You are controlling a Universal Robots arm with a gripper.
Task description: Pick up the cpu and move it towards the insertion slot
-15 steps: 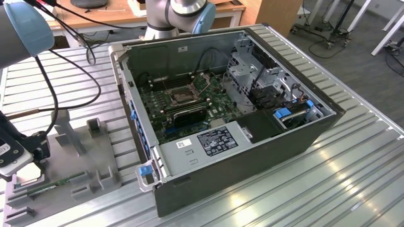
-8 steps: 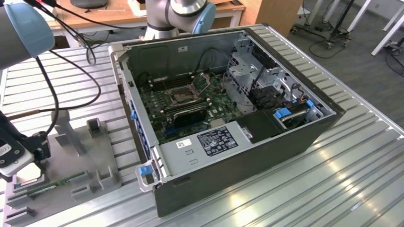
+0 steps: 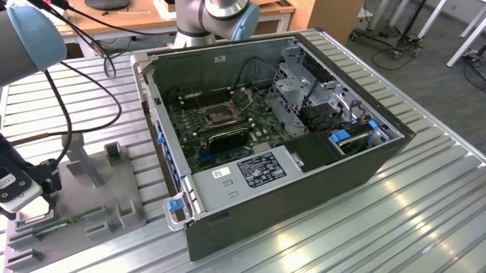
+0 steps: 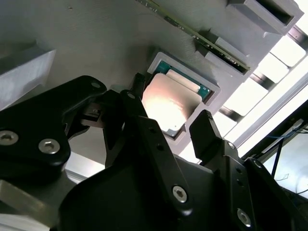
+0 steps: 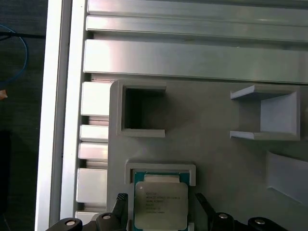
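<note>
Barely begun: chip in its pocket, fingers spread around it

Start at the gripper [image 4: 168, 109]. Its two black fingers [image 4: 129, 108] stand apart, one on each side of the cpu [image 5: 161, 206]. In the first wrist view a sliver of gap shows between each tip and the chip's edge. Nothing is clamped, as far as I can judge: the jaws bracket the chip without pressing on it.

The cpu lies flat with its metal face up, seated in a shallow square pocket [image 5: 161, 168] raised from a grey holder plate [image 5: 216, 159]. It looks settled inside the pocket's rim, not lifted out of it.

Take the open computer case [image 3: 304, 187] as the landmark. The holder plate lies just beside the case, on the exterior view's left of it, on a slatted metal table [image 3: 425, 216]. The gripper and the chip sit at the end of the plate farthest from the case, well apart from its wall. A green memory stick [image 3: 68, 219] lies on the same plate, on the case's side of the chip. The insertion slot [image 3: 218, 115] is inside the case, on the green board, with its silver frame around a dark centre.

By my reading, the approach is done and the fingers are lined up around the chip. The grasp itself, the lift out of the pocket and the whole carry across to the case are left. None of the way to the slot has been covered.
</note>
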